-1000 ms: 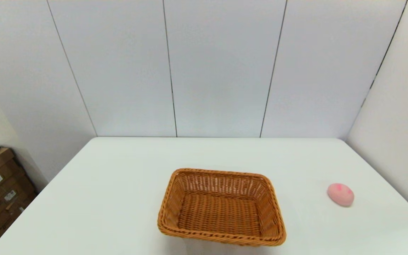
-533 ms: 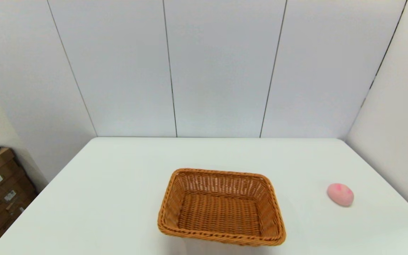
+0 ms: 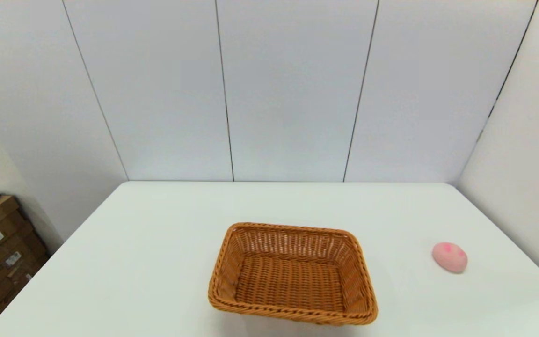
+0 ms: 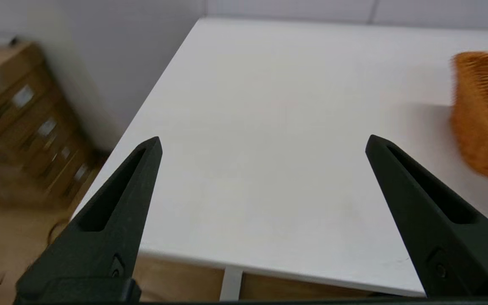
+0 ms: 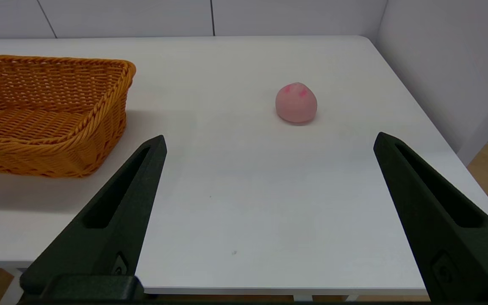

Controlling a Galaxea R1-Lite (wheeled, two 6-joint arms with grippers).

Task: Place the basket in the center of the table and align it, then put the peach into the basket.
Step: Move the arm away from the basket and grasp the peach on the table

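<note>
Both tools hang wide open off the surface's near edge, left tool (image 4: pixel 262 142) and right tool (image 5: pixel 269 140). The wicker basket (image 3: pixel 293 274) sits empty near that edge, mid-surface (image 3: pixel 157 243). The peach (image 3: pixel 449 257) lies well apart, by the right edge.

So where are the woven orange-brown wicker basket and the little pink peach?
Woven orange-brown wicker basket (image 3: pixel 293 281): head view, on its woven floor.
Small pale pink peach (image 5: pixel 296 103): right wrist view, on its rounded front.

Empty wicker basket (image 3: pixel 292 275) sits mid-table (image 3: pixel 157 243); pink peach (image 3: pixel 449 257) lies well right.
</note>
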